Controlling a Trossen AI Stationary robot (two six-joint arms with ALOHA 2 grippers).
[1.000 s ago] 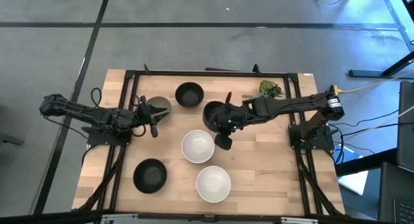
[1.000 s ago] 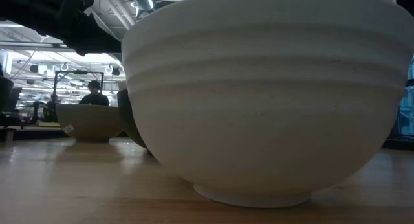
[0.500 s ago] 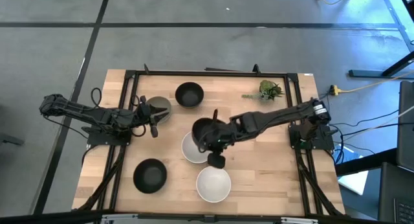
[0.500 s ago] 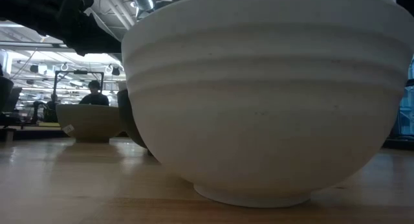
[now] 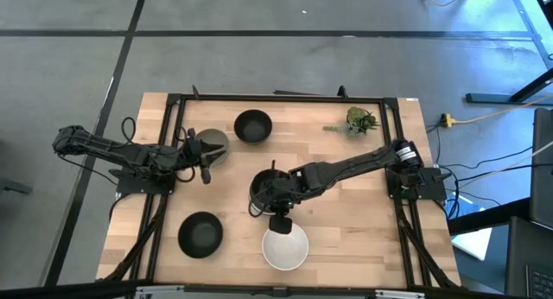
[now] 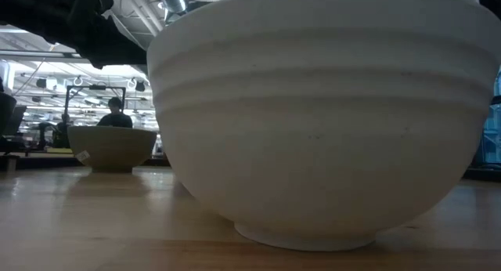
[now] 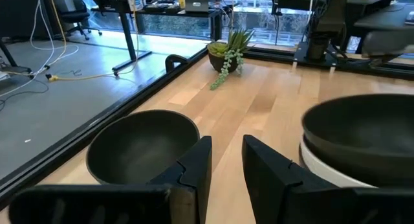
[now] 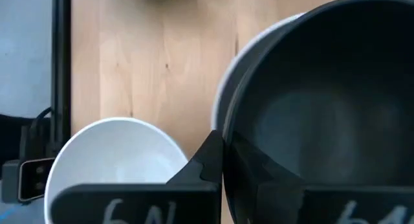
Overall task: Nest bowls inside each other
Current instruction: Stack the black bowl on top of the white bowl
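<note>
1. The wooden table [image 5: 346,221] fills the middle of the high view, with the bowls spread over it.
2. The right gripper [image 5: 275,204] sits at centre frame, its jaws pinching the rim of a black bowl [image 5: 266,187]. In the right wrist view that bowl hangs over a white one [image 8: 226,94], only a sliver of white rim showing beside it, so the nesting looks almost done.
3. The left gripper [image 5: 197,155] waits at left of centre beside a grey-green bowl [image 5: 212,145], jaws a little apart and holding nothing.
4. Loose bowls: another white bowl [image 5: 285,247] at lower centre, a black one [image 5: 200,233] at lower left, a third black one [image 5: 252,125] at upper centre.
5. The bowls look like stiff, glazed pottery: likely fairly heavy, slick and liable to chip. The thin rim is the only real hold, one finger inside and one outside, and a bowl should be set down gently, not dropped.
6. A small plant [image 5: 360,119] lies at upper right, well apart.
</note>
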